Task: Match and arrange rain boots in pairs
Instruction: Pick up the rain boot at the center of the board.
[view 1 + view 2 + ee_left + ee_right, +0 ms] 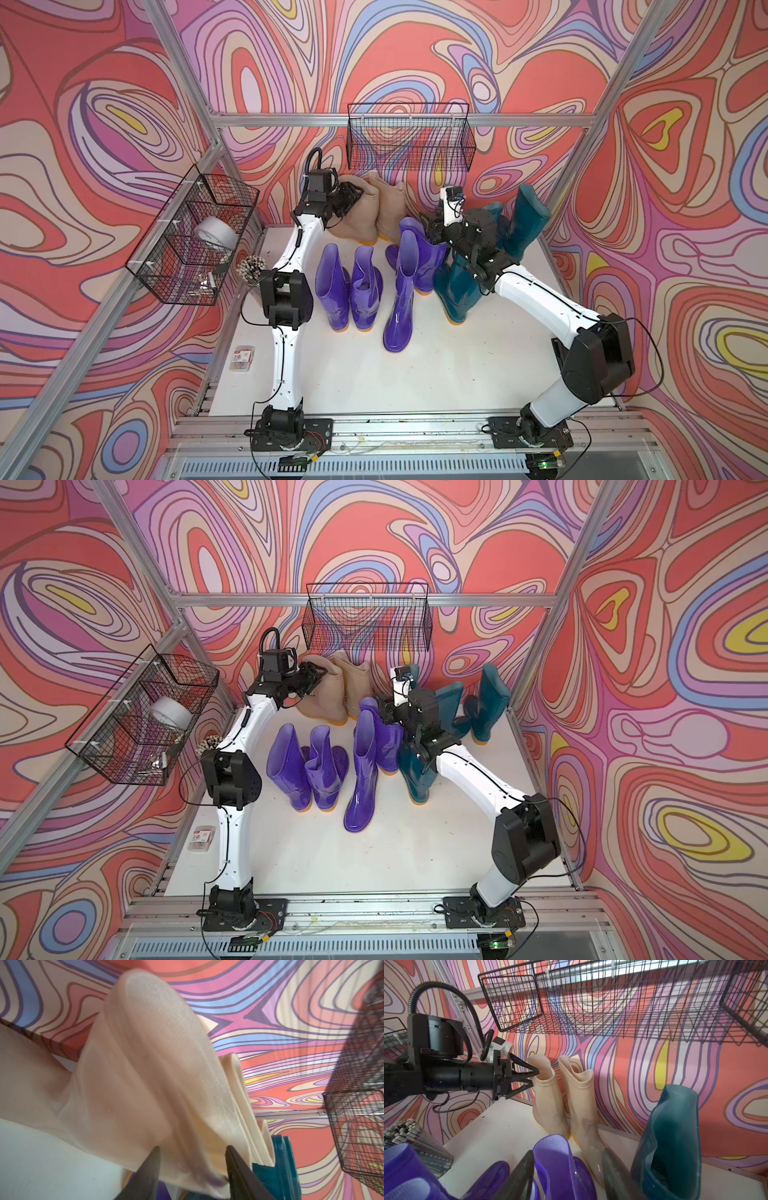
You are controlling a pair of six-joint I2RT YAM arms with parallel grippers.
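Observation:
Two beige rain boots (390,208) stand together at the back of the white table (415,374). My left gripper (192,1147) is closing on the top rim of the left beige boot (548,1093), one finger on each side of its wall. Two purple boots (330,291) stand side by side in the middle, with a third (401,299) just to their right. My right gripper (568,1151) is part open and empty, in the air above a fourth purple boot (552,1159). Teal boots (525,224) stand on the right, partly hidden by my right arm.
A black wire basket (409,137) hangs on the back wall above the beige boots. Another wire basket (166,282) on the left frame holds a roll of tape (216,235). A cup of sticks (250,266) and a small box (243,357) sit by the left table edge.

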